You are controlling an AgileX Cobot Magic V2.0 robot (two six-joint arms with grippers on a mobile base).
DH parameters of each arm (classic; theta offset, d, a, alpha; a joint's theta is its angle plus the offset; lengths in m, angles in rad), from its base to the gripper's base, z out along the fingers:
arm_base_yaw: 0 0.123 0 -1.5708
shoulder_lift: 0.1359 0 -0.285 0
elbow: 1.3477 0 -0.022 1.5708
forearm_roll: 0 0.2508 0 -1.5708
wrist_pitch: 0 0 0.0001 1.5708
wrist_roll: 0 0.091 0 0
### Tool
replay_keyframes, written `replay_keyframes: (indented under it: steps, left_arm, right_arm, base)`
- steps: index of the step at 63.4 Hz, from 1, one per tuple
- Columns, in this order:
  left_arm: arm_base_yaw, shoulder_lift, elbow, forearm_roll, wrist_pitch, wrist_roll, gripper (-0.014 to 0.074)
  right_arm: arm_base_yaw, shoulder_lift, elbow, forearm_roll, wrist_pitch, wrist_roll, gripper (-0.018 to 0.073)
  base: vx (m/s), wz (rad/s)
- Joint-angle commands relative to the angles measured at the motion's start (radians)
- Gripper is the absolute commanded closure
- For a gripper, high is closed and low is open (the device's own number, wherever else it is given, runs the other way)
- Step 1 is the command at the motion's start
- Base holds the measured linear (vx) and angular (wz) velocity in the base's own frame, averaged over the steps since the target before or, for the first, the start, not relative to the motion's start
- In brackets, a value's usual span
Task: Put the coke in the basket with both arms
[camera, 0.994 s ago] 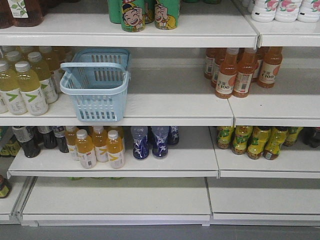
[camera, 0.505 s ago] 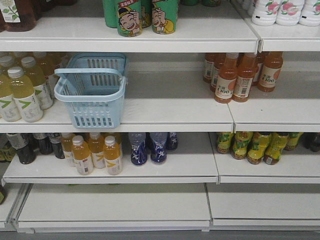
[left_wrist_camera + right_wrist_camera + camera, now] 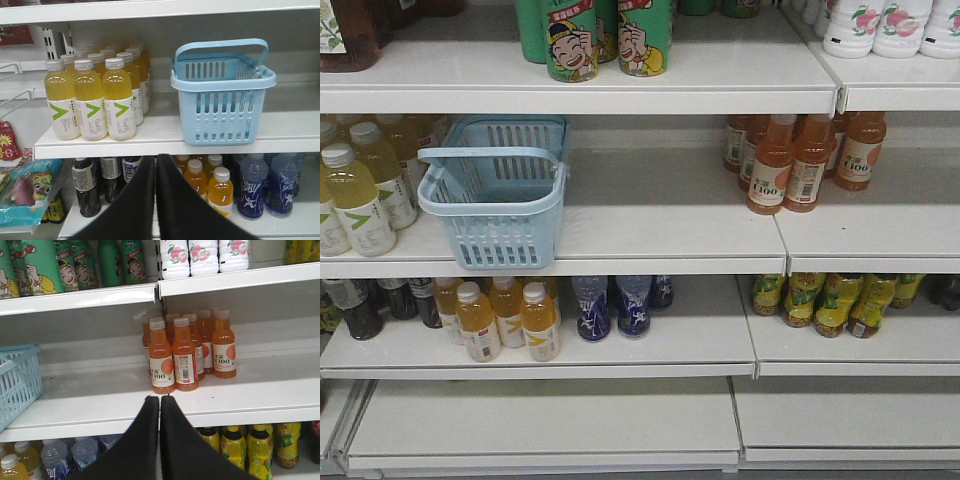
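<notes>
On the middle white shelf board (image 3: 670, 235), in its left part: a light blue slotted plastic basket (image 3: 495, 205), upright, handle raised. Just left of it, close but apart: pale yellow drink bottles with white caps and green V labels (image 3: 90, 100), in rows reaching to the far wall. On the same level at the right, well apart from the basket: orange juice bottles with C100 labels (image 3: 185, 352), in a tight group.

One shelf lower, at the far left, below the yellow bottles: dark cola-coloured plastic bottles (image 3: 87, 185), standing upright; brand not readable. To their right: small orange-yellow bottles with white caps (image 3: 500, 320), then blue bottles with white figures (image 3: 615, 305). Lower right: yellow-green bottles (image 3: 830, 300).

On the top shelf: green cans with a laughing cartoon face (image 3: 595, 35); further right, white bottles with pink peach prints (image 3: 880, 25).

Left gripper (image 3: 155, 159): at the near bottom edge of its wrist view, black fingers pressed together with only a thin slit between, holding nothing, in line with the gap between yellow bottles and basket. Right gripper (image 3: 160, 400): same posture, fingers closed against each other, nothing between them, on the near side of the shelf in front of the orange juice bottles.
</notes>
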Motion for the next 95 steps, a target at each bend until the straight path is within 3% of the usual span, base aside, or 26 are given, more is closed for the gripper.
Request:
replay_keyframes:
  steps: [1,70,75,81,85,90,95]
  left_arm:
    - [0.001,-0.019,0.006,-0.002,-0.059,-0.002,0.0603]
    - [0.001,-0.019,0.006,-0.017,-0.087,-0.012,0.0603]
    - [0.000,-0.019,0.006,-0.133,-0.147,-0.078,0.0603]
    - [0.000,-0.019,0.006,-0.407,-0.231,-0.252,0.0603]
    - [0.000,-0.019,0.006,-0.546,-0.262,-0.317,0.0603]
    - [0.000,-0.019,0.006,-0.671,-0.273,-0.325,0.0603]
    - [0.000,-0.019,0.006,-0.734,-0.312,-0.325,0.0603]
  right_arm:
    - [-0.002,-0.018,0.015,-0.003,-0.076,-0.012,0.0564]
    - [-0.002,-0.018,0.015,-0.003,-0.076,-0.012,0.0564]
    - [-0.002,-0.018,0.015,-0.003,-0.076,-0.012,0.0564]
    - [-0.002,-0.018,0.015,-0.003,-0.076,-0.012,0.0564]
    - [-0.002,-0.018,0.015,-0.003,-0.075,-0.012,0.0564]
    - [-0.002,-0.018,0.015,-0.003,-0.075,-0.012,0.0564]
    - [-0.002,-0.018,0.015,-0.003,-0.075,-0.012,0.0564]
  base:
    - [0.04,-0.01]
    - [0.01,0.00]
    - [0.00,0.00]
    - [0.00,0.00]
    - [0.00,0.00]
    - [0.00,0.00]
    - [0.00,0.00]
